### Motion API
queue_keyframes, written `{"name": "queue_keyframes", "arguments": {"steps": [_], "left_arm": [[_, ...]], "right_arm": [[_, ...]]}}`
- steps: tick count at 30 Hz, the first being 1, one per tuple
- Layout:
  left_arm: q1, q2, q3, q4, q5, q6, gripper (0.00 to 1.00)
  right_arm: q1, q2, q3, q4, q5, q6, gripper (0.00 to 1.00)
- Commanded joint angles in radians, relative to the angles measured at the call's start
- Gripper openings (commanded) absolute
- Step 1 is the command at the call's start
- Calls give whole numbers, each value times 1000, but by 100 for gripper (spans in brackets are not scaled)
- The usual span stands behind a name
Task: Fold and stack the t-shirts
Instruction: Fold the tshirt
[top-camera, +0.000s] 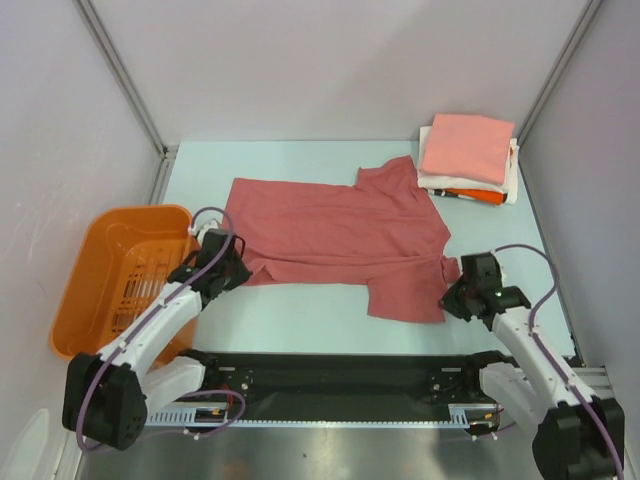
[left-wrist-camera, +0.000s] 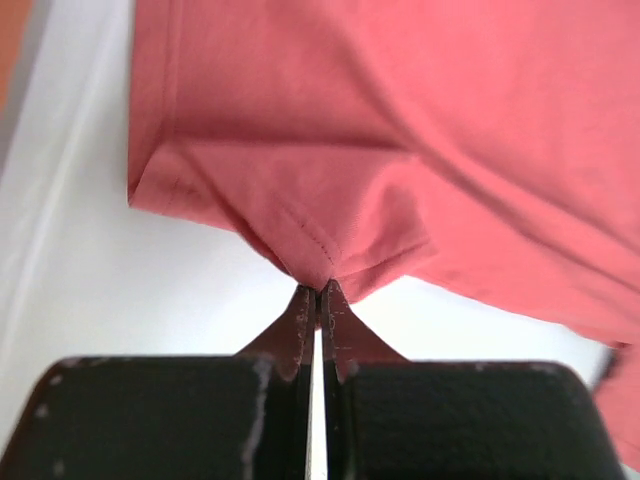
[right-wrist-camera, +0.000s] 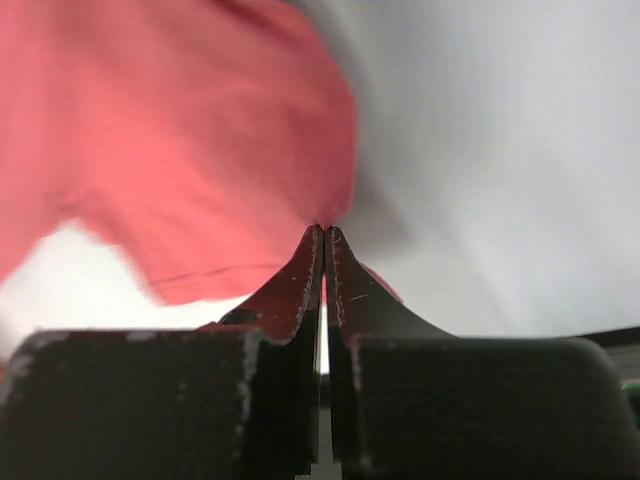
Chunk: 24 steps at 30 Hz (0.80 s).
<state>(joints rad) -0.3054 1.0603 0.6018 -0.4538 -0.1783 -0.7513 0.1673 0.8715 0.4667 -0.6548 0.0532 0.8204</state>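
The dusty-red t-shirt (top-camera: 335, 235) lies spread out on the worktop (top-camera: 300, 315). The left tool (left-wrist-camera: 318, 295) is clenched on its near hem corner, and the right tool (right-wrist-camera: 324, 232) pinches its right edge. The folded t-shirts (top-camera: 467, 150) are stacked at the far right corner. The orange basket (top-camera: 120, 270) stands beside the left edge.

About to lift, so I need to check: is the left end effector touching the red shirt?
Touching. The left wrist view shows the left end effector shut on a pinched fold at the red shirt edge.
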Motion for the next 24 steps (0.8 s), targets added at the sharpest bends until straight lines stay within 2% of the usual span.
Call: {"name": "queue_keyframes", "arguments": {"steps": [1, 5, 14, 19, 24], "left_arm": [[0, -101, 102, -132, 11, 17, 0], [0, -187, 148, -230, 28, 29, 0], [0, -410, 173, -463, 69, 38, 0], [0, -488, 190, -598, 65, 18, 1], [0, -537, 162, -645, 48, 18, 1]], "right_arm": [[5, -103, 142, -123, 33, 19, 0], [5, -199, 266, -287, 42, 16, 0], [5, -368, 323, -514, 17, 22, 0], [5, -434, 343, -566, -16, 13, 0], [5, -404, 369, -574, -18, -3, 0]]}}
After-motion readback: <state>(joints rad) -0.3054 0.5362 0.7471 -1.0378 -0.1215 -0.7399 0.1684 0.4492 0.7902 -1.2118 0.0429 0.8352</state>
